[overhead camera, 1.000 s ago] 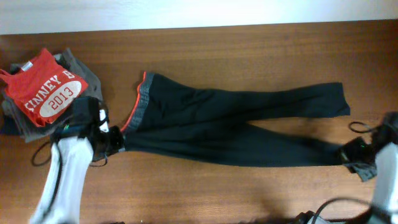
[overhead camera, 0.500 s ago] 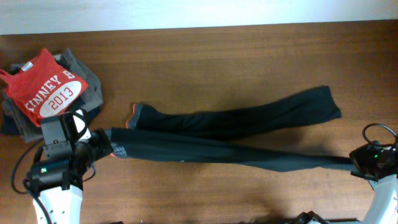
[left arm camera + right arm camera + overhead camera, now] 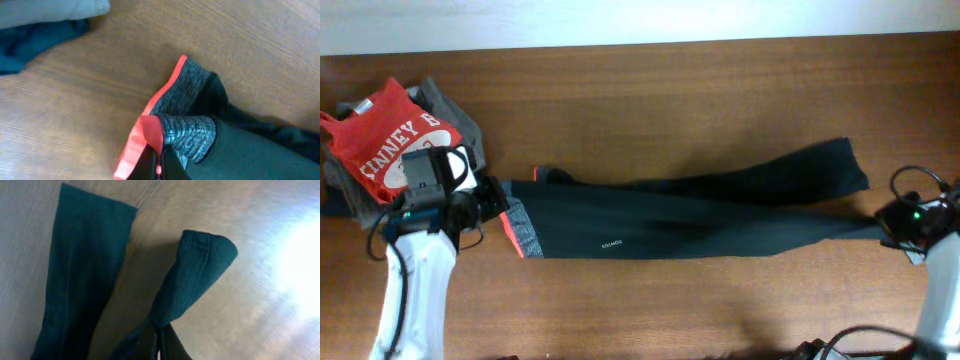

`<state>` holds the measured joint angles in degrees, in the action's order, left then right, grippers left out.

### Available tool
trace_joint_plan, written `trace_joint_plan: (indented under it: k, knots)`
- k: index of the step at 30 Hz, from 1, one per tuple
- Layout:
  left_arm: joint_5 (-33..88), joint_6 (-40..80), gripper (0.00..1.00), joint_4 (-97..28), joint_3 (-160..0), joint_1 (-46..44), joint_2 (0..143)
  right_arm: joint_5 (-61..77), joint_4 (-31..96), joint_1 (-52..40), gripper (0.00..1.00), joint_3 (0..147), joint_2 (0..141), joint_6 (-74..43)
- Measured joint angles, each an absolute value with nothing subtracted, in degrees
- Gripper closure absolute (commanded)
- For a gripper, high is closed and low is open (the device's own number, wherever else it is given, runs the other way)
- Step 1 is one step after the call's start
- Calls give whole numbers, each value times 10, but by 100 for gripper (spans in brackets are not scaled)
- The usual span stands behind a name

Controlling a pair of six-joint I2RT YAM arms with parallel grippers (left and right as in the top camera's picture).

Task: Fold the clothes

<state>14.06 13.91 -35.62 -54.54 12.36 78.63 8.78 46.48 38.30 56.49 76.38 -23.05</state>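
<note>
The black trousers (image 3: 690,215) lie stretched left to right across the wooden table, one leg laid over the other. My left gripper (image 3: 500,200) is shut on the grey waistband with its red-orange edge (image 3: 185,132) at the left end. My right gripper (image 3: 892,225) is shut on a leg cuff (image 3: 197,275) at the right end, lifted off the table. The other leg's cuff (image 3: 845,165) lies flat farther back and also shows in the right wrist view (image 3: 85,255).
A pile of folded grey and navy garments (image 3: 455,125) with a red "2013" T-shirt (image 3: 395,145) on top sits at the far left, just behind my left arm. Part of it shows in the left wrist view (image 3: 45,20).
Both grippers have pulled the trousers taut and carried the near leg back over the far one. The waistband now sits farther back and the legs overlap.
</note>
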Motion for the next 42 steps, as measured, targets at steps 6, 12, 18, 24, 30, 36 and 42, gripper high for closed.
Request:
trace_joint_plan:
  k: [6, 12, 18, 24, 30, 36, 42]
  knots:
    - [162, 139, 100, -293, -545, 110, 845, 87, 427, 326, 96, 577, 832, -227]
    - [150, 139, 100, -248, -545, 74, 873, 82, 385, 296, 96, 592, 868, -227]
    - [120, 139, 100, -211, -545, 70, 880, 80, 319, 293, 96, 597, 875, -225]
    - [106, 139, 100, -198, -545, 70, 882, 69, 297, 292, 96, 600, 882, -225]
    - [104, 139, 100, -181, -545, 67, 900, 63, 280, 292, 96, 600, 912, -222]
    - [104, 139, 100, -147, -545, 61, 925, 61, 245, 291, 96, 600, 933, -220]
    - [104, 139, 100, -121, -545, 59, 951, 55, 202, 268, 96, 600, 944, -220]
